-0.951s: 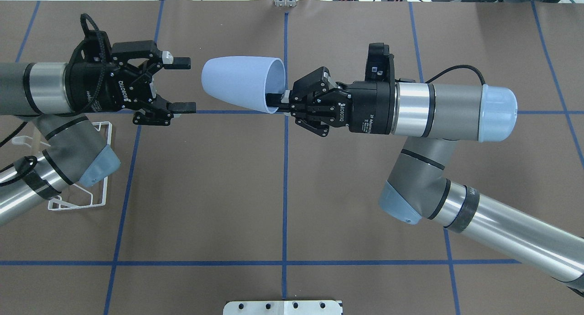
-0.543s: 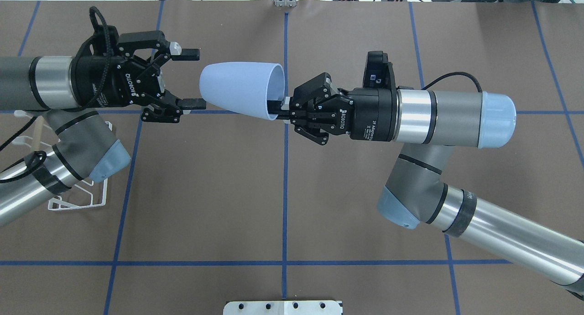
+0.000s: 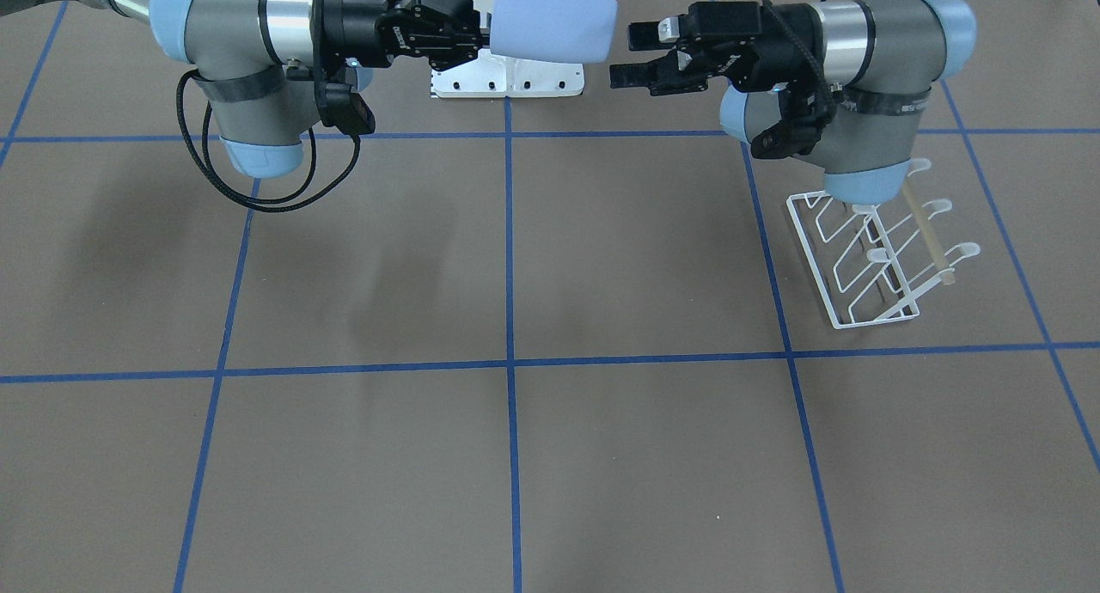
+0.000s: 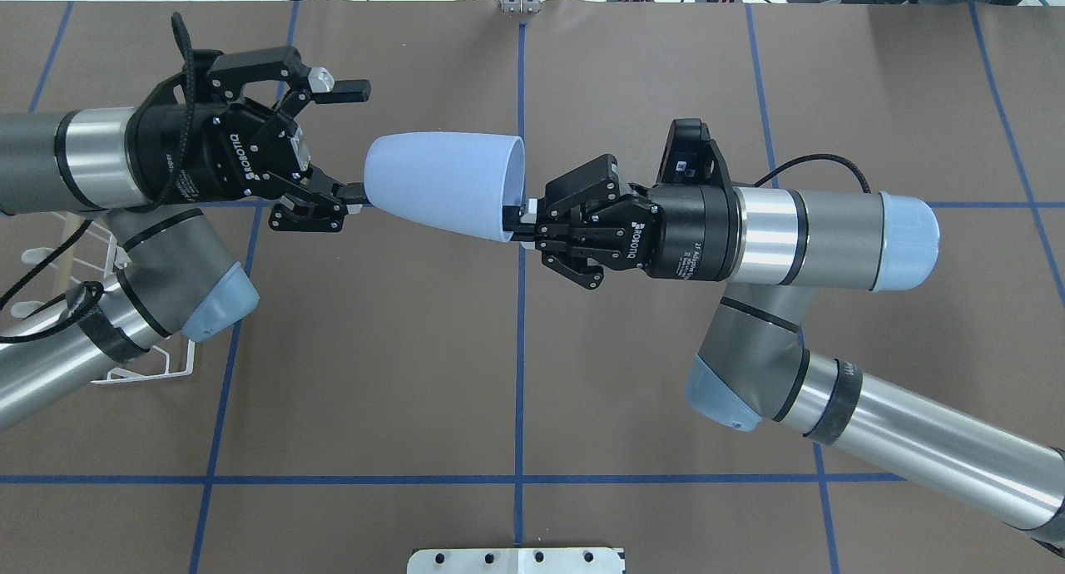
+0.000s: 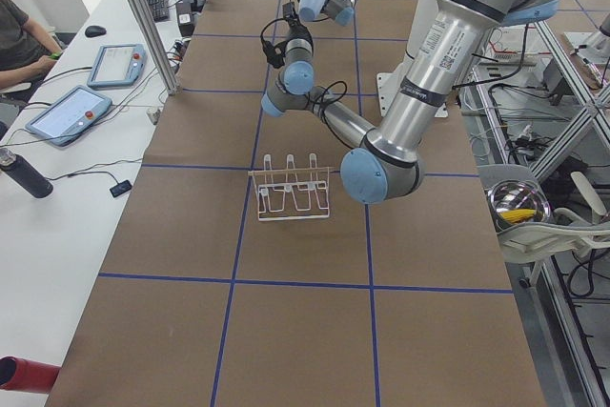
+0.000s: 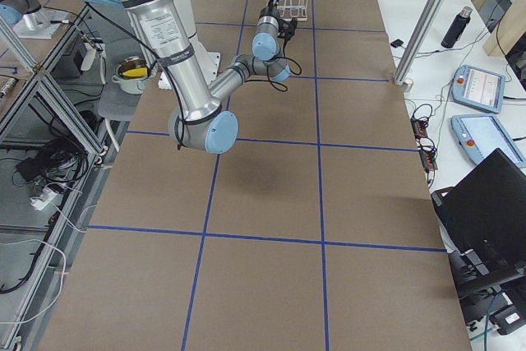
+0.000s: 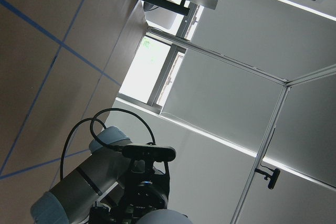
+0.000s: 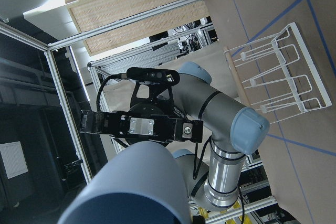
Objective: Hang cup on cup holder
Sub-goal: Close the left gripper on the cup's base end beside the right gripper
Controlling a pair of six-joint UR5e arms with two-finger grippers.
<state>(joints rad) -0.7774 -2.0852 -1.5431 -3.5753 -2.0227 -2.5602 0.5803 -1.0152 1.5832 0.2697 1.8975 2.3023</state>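
Note:
The light-blue cup (image 4: 441,183) lies on its side in the air, base toward my left arm. My right gripper (image 4: 517,216) is shut on its rim, one finger inside the mouth. My left gripper (image 4: 354,141) is open, its fingers level with the cup's base; the lower fingertip (image 4: 354,193) is at the base's edge. In the front view the cup (image 3: 554,13) hangs between the right gripper (image 3: 483,33) and the left gripper (image 3: 634,54). The white wire cup holder (image 3: 868,258) stands on the table below my left arm, partly hidden in the overhead view (image 4: 150,368). It is empty.
A white metal pedestal plate (image 4: 516,560) sits at the table's near edge by the robot base. A black cable loop (image 3: 258,189) hangs from my right wrist. Blue tape lines cross the brown table cover.
My left gripper has moved toward the cup's base and stayed open. My right gripper has shifted slightly toward the robot with the cup held in it.

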